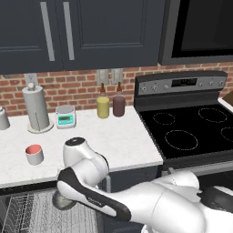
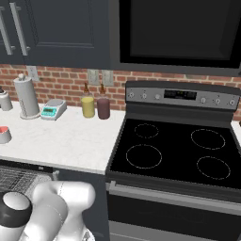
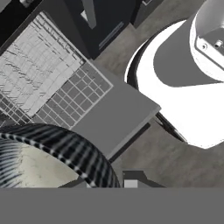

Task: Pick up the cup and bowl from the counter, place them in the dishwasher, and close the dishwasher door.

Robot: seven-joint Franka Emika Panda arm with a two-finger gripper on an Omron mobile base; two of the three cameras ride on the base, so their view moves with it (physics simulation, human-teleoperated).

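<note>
My arm reaches down in front of the counter (image 1: 123, 150) over the open dishwasher (image 1: 27, 211). The dark speckled bowl (image 1: 61, 201) hangs high above the white wire rack (image 3: 39, 70). In the hand view the bowl (image 3: 48, 157) fills the lower left, and my gripper (image 3: 109, 181) is shut on its rim. One dark fingertip (image 3: 132, 178) shows beside it. The lowered dishwasher door (image 3: 118, 118) lies flat below. The cup (image 1: 34, 154), white outside and red inside, stands upright on the counter's left part, also at the left edge of the right base view (image 2: 4, 134).
At the back of the counter stand a paper towel roll (image 1: 36, 109), a small scale (image 1: 65, 116), a yellow bottle (image 1: 103, 108) and a maroon bottle (image 1: 119, 105). A grey canister (image 1: 2, 118) sits far left. The black stovetop (image 1: 191, 132) lies to the right.
</note>
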